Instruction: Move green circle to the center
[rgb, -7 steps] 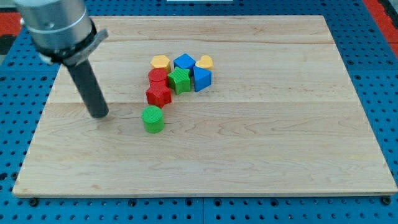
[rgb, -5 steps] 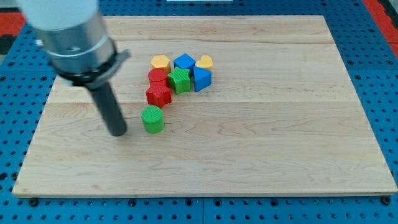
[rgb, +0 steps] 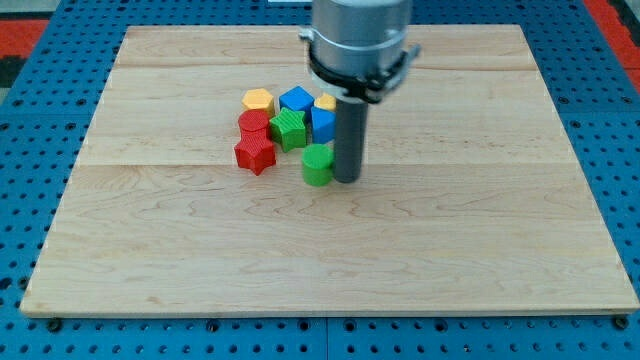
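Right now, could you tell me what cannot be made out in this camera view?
- Yellow block at the cluster's right: right part hidden behind the rod, shape unclear.
- Blue block below it: right side covered by the rod.
- Whether my tip touches the green circle: they sit too close to tell.
- Arm above the collar: cut off by the view's top.

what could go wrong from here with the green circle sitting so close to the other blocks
1. My tip is right beside the green circle, on the view's right. A push from that side would probably send it toward the view's left, away from the board's center.
2. The green circle sits just below the blue block and the green block. A push toward the view's top could jam it into that cluster.
3. The rod hides part of the yellow block, so contact there is hard to judge.
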